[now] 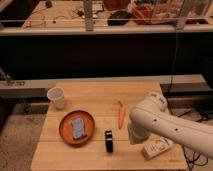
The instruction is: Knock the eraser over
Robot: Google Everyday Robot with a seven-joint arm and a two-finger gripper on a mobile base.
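I see the eraser (108, 141) standing on edge near the table's (90, 92) front, just right of the plate (65, 131) holding the sponge (78, 128), with the carrot (120, 115) behind it. The gripper (132, 135) hangs just right of the eraser; whether it is parted or closed I cannot tell.

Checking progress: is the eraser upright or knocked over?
Upright: the eraser stands on edge, taller than wide; the hand hangs just right of it, apart.

A lab or workshop: cluttered benches (65, 12) and a hanging cable (176, 55) behind a wooden table (100, 92); the gripper (131, 139) hangs low over its front right.
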